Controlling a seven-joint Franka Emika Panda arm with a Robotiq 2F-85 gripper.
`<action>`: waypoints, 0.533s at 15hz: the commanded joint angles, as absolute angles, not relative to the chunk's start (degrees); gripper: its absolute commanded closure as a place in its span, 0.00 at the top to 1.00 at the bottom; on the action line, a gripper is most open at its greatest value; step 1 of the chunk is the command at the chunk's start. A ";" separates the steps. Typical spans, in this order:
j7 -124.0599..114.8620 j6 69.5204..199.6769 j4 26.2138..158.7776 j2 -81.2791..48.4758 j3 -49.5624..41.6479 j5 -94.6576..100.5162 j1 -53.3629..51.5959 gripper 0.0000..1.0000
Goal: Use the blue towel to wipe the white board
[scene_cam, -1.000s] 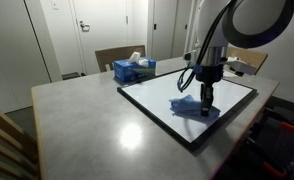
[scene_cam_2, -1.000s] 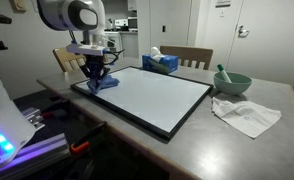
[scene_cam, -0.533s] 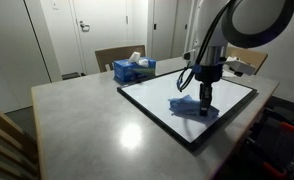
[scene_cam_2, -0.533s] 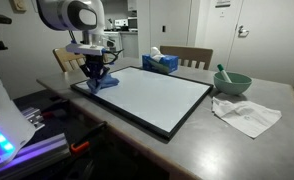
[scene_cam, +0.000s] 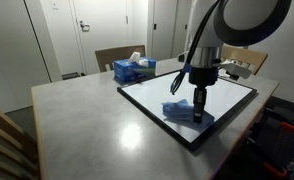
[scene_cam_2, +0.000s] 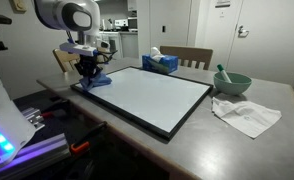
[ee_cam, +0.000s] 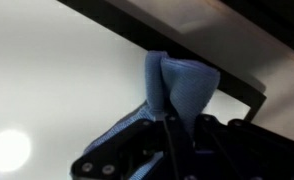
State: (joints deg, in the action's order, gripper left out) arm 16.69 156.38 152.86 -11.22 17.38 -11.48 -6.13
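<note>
The white board [scene_cam: 217,95] with a black frame lies flat on the grey table; it shows in both exterior views [scene_cam_2: 152,95]. The blue towel [scene_cam: 183,112] lies crumpled on the board near one corner [scene_cam_2: 97,81]. My gripper [scene_cam: 198,116] points straight down and is shut on the blue towel, pressing it on the board near the frame edge. In the wrist view the towel [ee_cam: 172,85] bunches up between the fingers [ee_cam: 177,125], with the black frame [ee_cam: 237,85] just beyond it.
A blue tissue box [scene_cam: 135,69] stands beside the board [scene_cam_2: 161,62]. A green bowl [scene_cam_2: 231,82] and a crumpled white cloth [scene_cam_2: 247,114] lie on the table past the board. Chairs stand behind the table [scene_cam: 117,56].
My gripper has moved with the towel along the board toward the frame edge and corner; the towel has dragged with it.
</note>
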 commanded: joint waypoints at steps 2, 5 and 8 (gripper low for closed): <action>15.46 154.95 148.33 -15.49 20.56 -17.95 -6.49 0.03; 15.36 155.39 147.11 -16.90 21.78 -19.72 -6.31 0.03; 15.23 155.56 146.43 -17.49 22.39 -20.50 -6.12 0.03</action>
